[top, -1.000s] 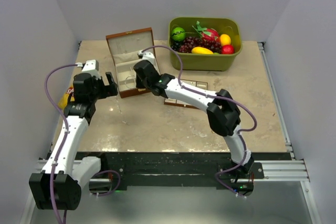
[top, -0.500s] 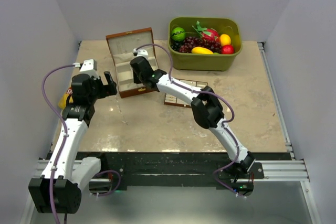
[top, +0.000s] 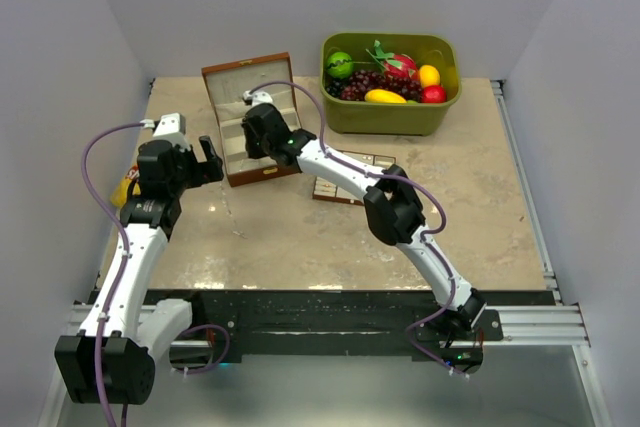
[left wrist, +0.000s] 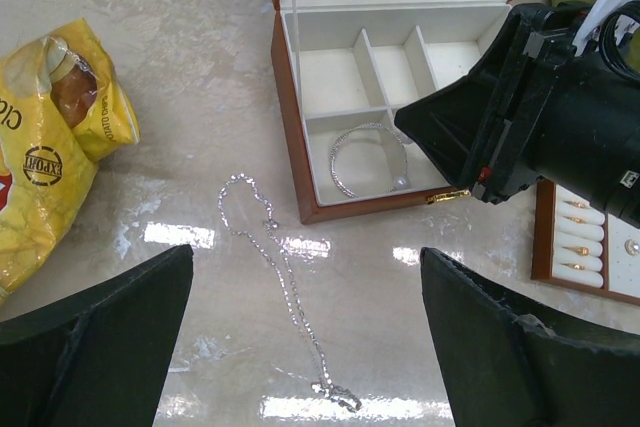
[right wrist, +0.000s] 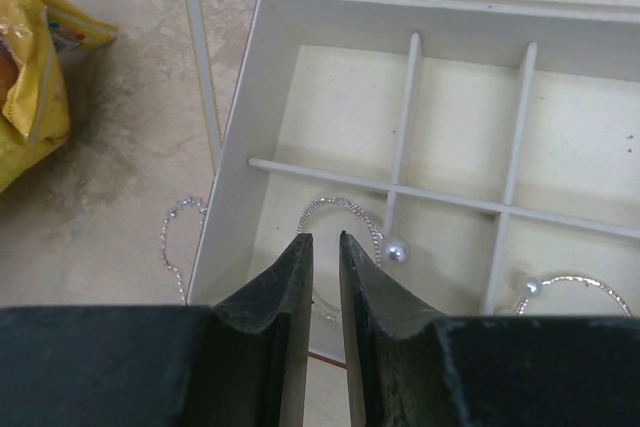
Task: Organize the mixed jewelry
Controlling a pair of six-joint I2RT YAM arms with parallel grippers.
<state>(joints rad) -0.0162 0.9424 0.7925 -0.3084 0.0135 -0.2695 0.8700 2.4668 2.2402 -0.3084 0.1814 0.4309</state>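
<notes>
Nearest us, the left gripper [left wrist: 305, 267] gapes wide above the fine chain [left wrist: 268, 225] on the table [left wrist: 180, 67], just beside the wooden jewelry box [right wrist: 230, 177]. Farther on, the right gripper [right wrist: 323, 242], narrowed to a slit, hangs over a pearl-tipped hoop [right wrist: 340, 202] in the box's near-left compartment; we cannot tell whether it pinches it.

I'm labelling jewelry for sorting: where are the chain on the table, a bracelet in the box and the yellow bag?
chain [left wrist: 270, 225], left wrist view, the kink near its upper loop.
bracelet [left wrist: 336, 172], left wrist view, the hoop's left arc.
yellow bag [left wrist: 45, 162], left wrist view, its printed front.
</notes>
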